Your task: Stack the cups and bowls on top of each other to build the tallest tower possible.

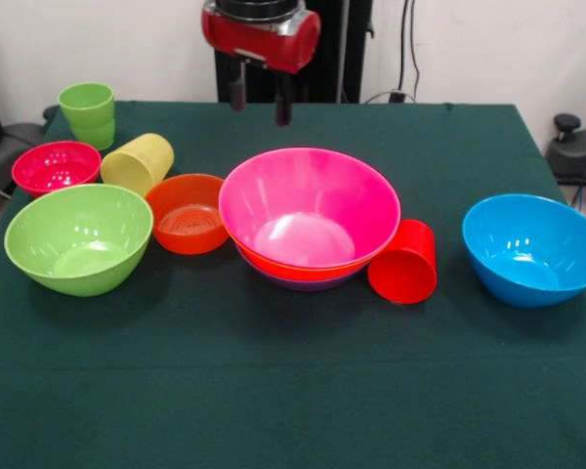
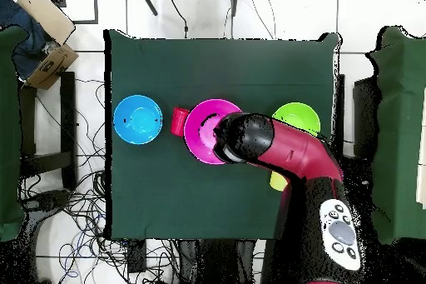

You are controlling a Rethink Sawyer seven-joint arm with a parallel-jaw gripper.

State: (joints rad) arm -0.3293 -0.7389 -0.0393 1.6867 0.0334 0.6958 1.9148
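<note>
Glossy pink bowl [image 1: 310, 210] atop orange, purple rims.

Front low across table [image 1: 293, 410]; overhead straight down; both share table.

Bright plastics on a dark green surface [image 1: 293, 391].
Pink bowl [image 1: 310, 210] over orange and purple rims; blue bowl [image 1: 533, 249], lime bowl [image 1: 79, 237], red cup [image 1: 404, 262].

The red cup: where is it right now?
Front view: the red cup lies on its side right of centre, against the pink bowl, with the blue bowl farther right.
</note>
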